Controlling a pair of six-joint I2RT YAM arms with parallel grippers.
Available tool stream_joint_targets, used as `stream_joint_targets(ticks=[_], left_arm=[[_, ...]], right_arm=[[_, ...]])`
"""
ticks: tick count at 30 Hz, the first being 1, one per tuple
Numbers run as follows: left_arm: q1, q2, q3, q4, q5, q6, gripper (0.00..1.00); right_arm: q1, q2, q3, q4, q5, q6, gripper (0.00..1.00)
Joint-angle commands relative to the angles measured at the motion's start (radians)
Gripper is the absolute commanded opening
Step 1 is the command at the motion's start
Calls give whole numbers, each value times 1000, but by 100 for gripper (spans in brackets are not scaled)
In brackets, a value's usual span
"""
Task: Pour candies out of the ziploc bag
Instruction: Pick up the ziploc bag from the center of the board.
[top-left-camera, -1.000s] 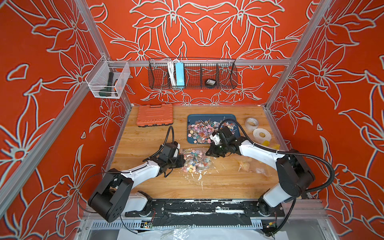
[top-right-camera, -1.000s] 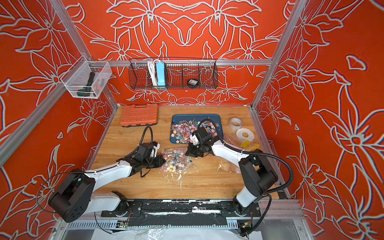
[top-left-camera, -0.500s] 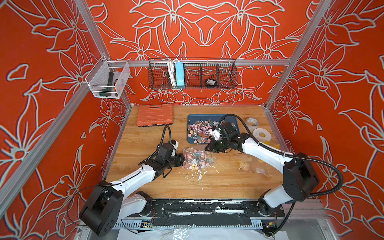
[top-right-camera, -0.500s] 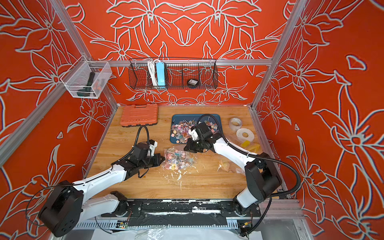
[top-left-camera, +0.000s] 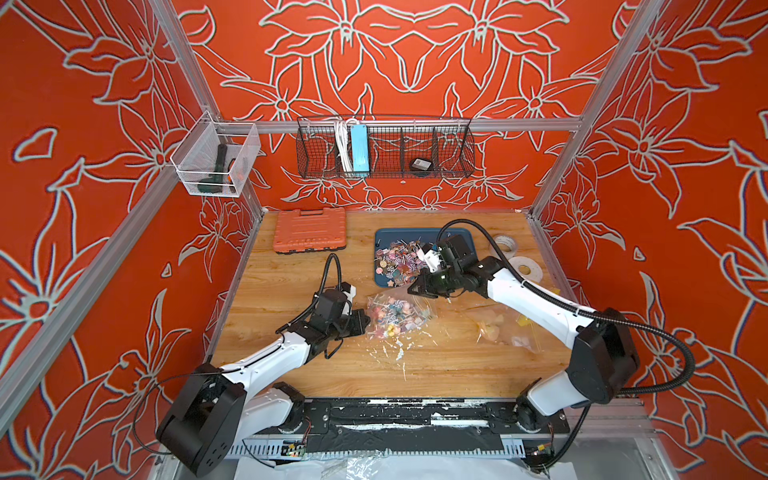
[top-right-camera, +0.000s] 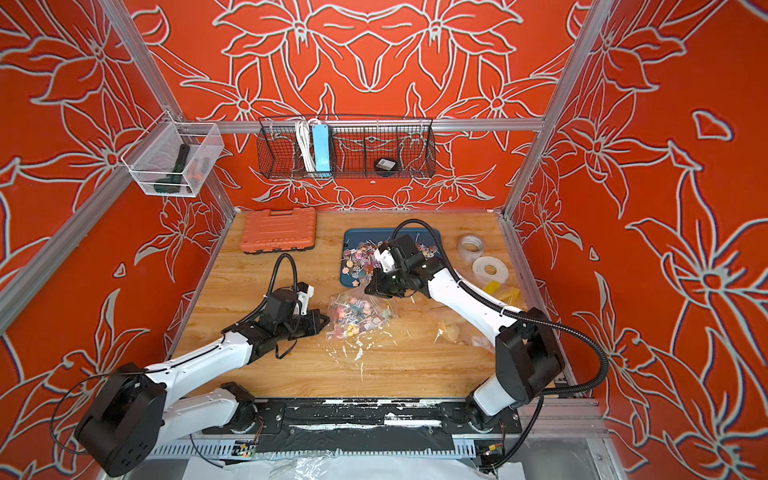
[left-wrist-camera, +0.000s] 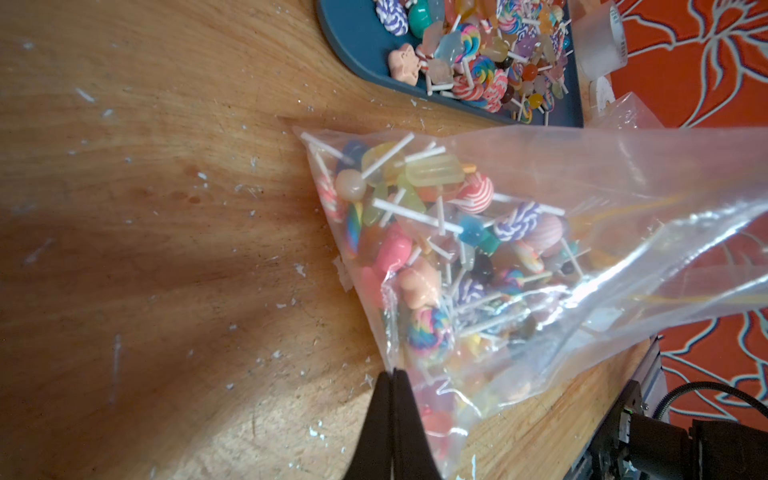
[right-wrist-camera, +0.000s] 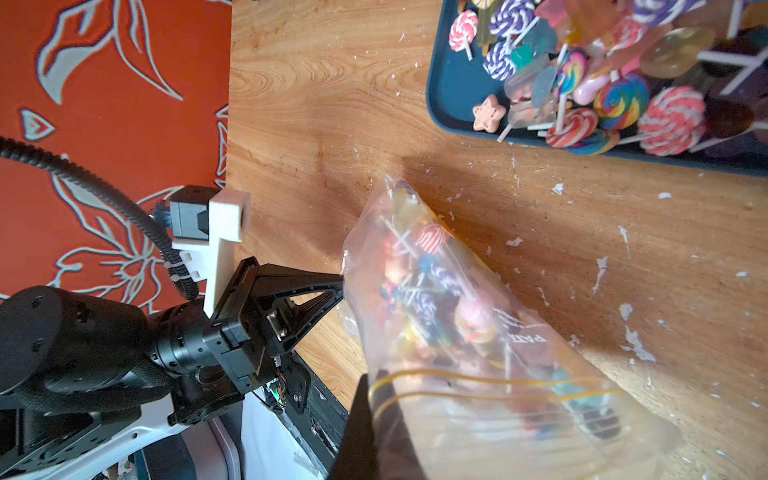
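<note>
ziploc bag (top-left-camera: 395, 313) sits mid-bench, just on the front-edge side of the blue tray (top-left-camera: 384, 239). expect thin, limp, slippery film; candies (left-wrist-camera: 436, 232) are light and loose. left gripper (left-wrist-camera: 392, 372) pinches the closed bottom edge; right gripper (top-left-camera: 413, 289) pinches the zipper end. grip film only, at 2 points.

In a top view, the left gripper (top-left-camera: 362, 322) has its jaws closed on one edge of the clear bag (top-left-camera: 419, 309). The right gripper (top-left-camera: 415, 289) has its jaws closed on the opposite edge. The bag spans the gap between the two sets of jaws, over the wooden table (top-left-camera: 291, 282). The candies (top-left-camera: 386, 321) are heaped in the bag end nearest the left jaws. Just beyond the right jaws lies a blue tray (top-left-camera: 383, 237) with loose candies (top-left-camera: 399, 262) on it
</note>
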Motion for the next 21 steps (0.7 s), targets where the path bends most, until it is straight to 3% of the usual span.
stream_joint_targets(ticks=[1,13,21], left_arm=[[-10,-23,5,29,5,-18,0],[-106,-9,97,57,-101,-58,0],[-120,101,239,100,-140,-38,0]], right_arm=[[1,-41,67,-18,6,-31,0],[-4,-9,213,-117,45,-85,0],[-54,52,331,-146,48,-106,0]])
